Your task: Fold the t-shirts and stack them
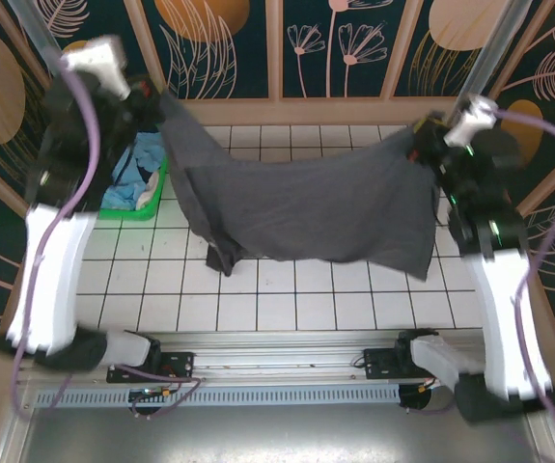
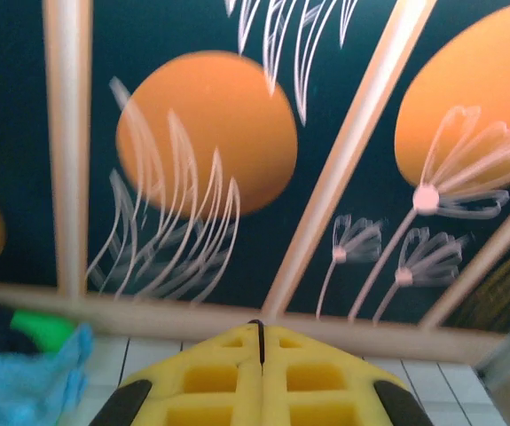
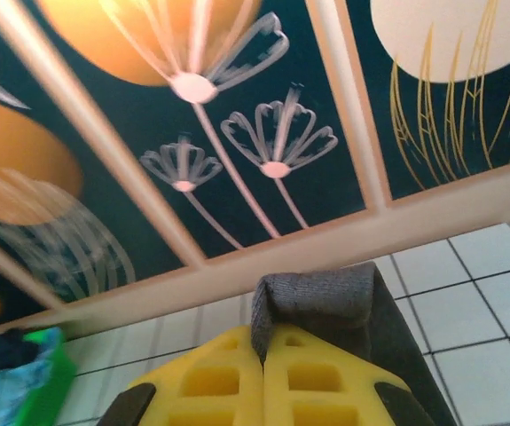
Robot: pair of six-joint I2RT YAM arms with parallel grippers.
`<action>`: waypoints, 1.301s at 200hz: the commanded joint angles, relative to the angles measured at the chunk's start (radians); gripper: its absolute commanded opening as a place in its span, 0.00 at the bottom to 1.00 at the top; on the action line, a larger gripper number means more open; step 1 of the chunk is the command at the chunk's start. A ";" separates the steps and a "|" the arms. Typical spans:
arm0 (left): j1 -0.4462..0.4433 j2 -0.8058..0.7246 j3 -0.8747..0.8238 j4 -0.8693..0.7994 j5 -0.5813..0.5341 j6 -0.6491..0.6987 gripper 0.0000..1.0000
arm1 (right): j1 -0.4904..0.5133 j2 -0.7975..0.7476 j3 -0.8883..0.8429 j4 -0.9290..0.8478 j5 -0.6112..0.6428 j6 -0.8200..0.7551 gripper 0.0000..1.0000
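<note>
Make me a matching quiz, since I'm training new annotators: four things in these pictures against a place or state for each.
Things:
1. grey t-shirt
2. green basket
3. light blue shirt
4. right claw

Places or states:
a. lies inside the basket
b. shut on a grey cloth corner
c. hangs stretched out in the air
d. stands at the far left

Pairs: 1-c, 2-d, 3-a, 4-b

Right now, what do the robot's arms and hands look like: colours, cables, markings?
The left arm and right arm: white lower links, black joints, a purple cable looping along each. Small green lights dot the right one. The left hand and right hand: yellow fingers moulded with square pockets, black at the sides.
</note>
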 commanded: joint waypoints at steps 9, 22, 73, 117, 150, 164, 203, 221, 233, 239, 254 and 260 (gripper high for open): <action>0.017 0.202 0.413 -0.022 -0.012 0.144 0.00 | -0.074 0.172 0.295 -0.021 0.046 -0.054 0.00; 0.017 0.058 0.153 0.170 -0.023 0.169 0.00 | -0.114 0.247 0.460 -0.074 0.019 -0.024 0.00; 0.016 -0.259 -0.122 0.396 -0.070 0.232 0.00 | -0.155 0.214 0.629 -0.084 -0.031 -0.030 0.00; 0.017 -0.488 -0.348 0.464 -0.052 0.224 0.00 | -0.156 -0.067 0.286 0.021 -0.137 -0.031 0.00; 0.017 -0.679 -0.615 0.497 -0.057 0.193 0.00 | -0.157 -0.246 0.062 -0.005 -0.153 -0.040 0.00; 0.018 -0.741 -0.727 0.527 -0.081 0.190 0.00 | -0.156 -0.303 -0.022 -0.009 -0.168 -0.042 0.00; 0.016 -0.753 -0.777 0.482 -0.183 0.202 0.00 | -0.157 -0.338 -0.070 -0.069 -0.148 -0.067 0.00; 0.017 -0.713 -0.808 0.507 -0.241 0.211 0.00 | -0.157 -0.301 -0.092 -0.045 -0.150 -0.064 0.00; 0.017 -0.669 -0.837 0.543 -0.275 0.219 0.00 | -0.157 -0.258 -0.120 -0.006 -0.145 -0.059 0.00; 0.017 -0.635 -0.848 0.562 -0.291 0.223 0.00 | -0.157 -0.231 -0.132 0.014 -0.138 -0.056 0.00; 0.017 -0.538 -0.859 0.616 -0.300 0.236 0.00 | -0.157 -0.131 -0.129 0.051 -0.126 -0.049 0.00; 0.018 -0.490 -0.848 0.631 -0.297 0.243 0.00 | -0.158 -0.091 -0.116 0.062 -0.121 -0.042 0.00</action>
